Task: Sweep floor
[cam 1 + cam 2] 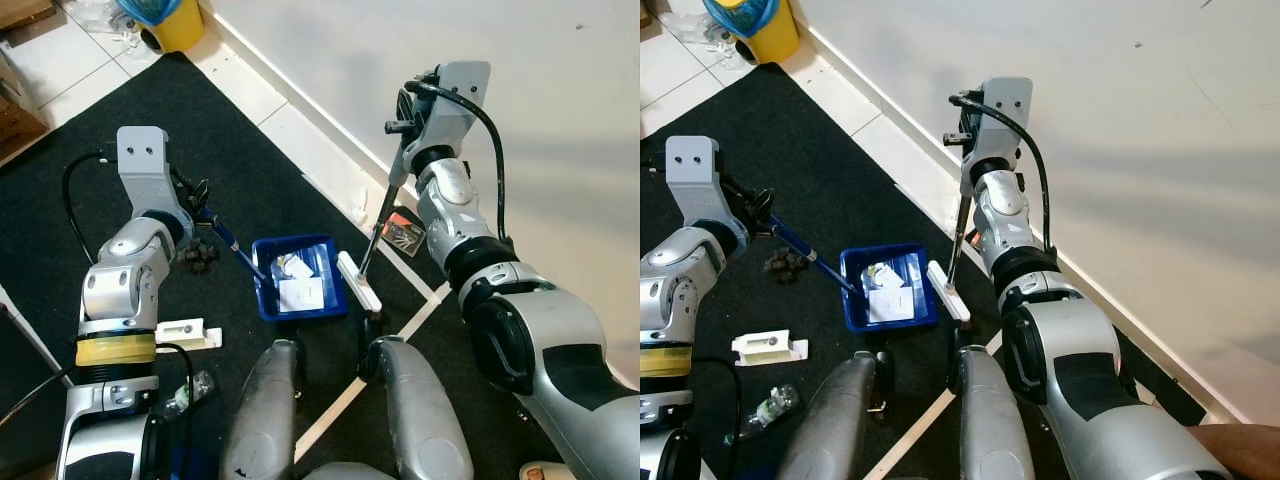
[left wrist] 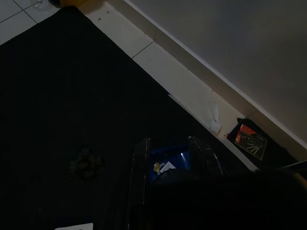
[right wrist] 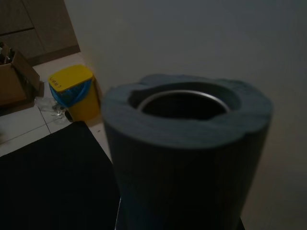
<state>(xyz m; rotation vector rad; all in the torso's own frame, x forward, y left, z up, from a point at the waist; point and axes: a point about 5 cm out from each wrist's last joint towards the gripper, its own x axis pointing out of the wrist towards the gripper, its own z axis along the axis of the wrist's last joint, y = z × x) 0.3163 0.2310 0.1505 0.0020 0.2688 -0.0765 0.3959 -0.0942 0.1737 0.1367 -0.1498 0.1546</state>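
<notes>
A blue dustpan lies on the black mat just in front of my feet, with white paper scraps in it. Its blue handle runs up to my left gripper, which is shut on it. My right gripper is shut on the thin handle of a broom. The broom's white head rests on the floor against the dustpan's right side. A clump of dark debris sits on the mat left of the dustpan. In the right wrist view the foam-wrapped handle end stands close up.
A yellow bin with a blue liner stands far off by the wall. A red-and-black packet lies by the baseboard. A white block and a plastic bottle lie near my left leg. Cardboard boxes stand at the far left.
</notes>
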